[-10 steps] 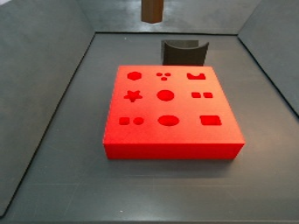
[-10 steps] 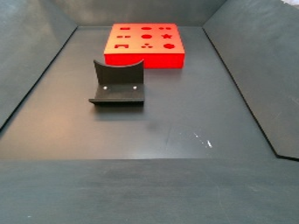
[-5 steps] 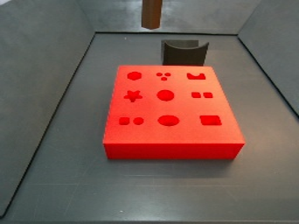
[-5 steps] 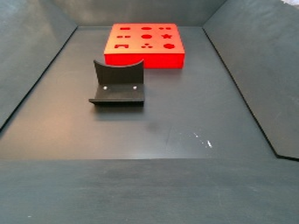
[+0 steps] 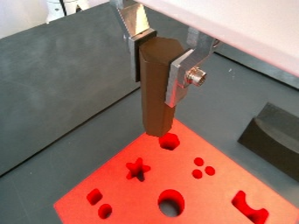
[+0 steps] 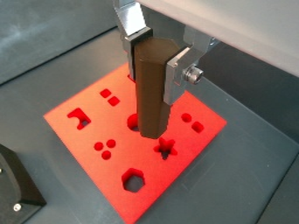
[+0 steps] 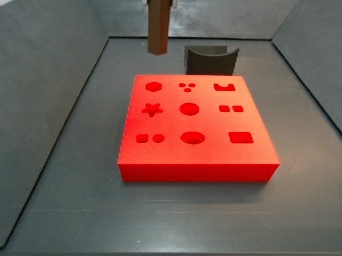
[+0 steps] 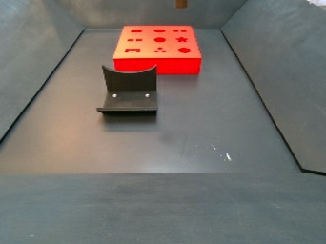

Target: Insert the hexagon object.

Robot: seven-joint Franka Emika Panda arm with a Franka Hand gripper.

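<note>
My gripper (image 5: 158, 57) is shut on the hexagon object (image 5: 156, 87), a long brown six-sided peg held upright between the silver fingers (image 5: 181, 74). Both wrist views show this grip (image 6: 158, 57). The peg (image 6: 149, 87) hangs well above the red block (image 6: 193, 149). In a side view the peg (image 7: 158, 28) comes down from the top edge over the block's far left part, and the gripper itself is out of frame. The hexagon hole (image 7: 152, 86) is in the block's back left corner and also shows in both wrist views (image 5: 170, 140) (image 6: 135, 181).
The red block (image 7: 201, 165) has several shaped holes and lies on the dark floor. The dark fixture (image 7: 210, 58) stands just behind it and also shows in the side view from the far end (image 8: 129, 91). Grey walls enclose the floor.
The peg has come down and shifted slightly left in the side view, with much more of its length showing. The block and fixture have not moved.
</note>
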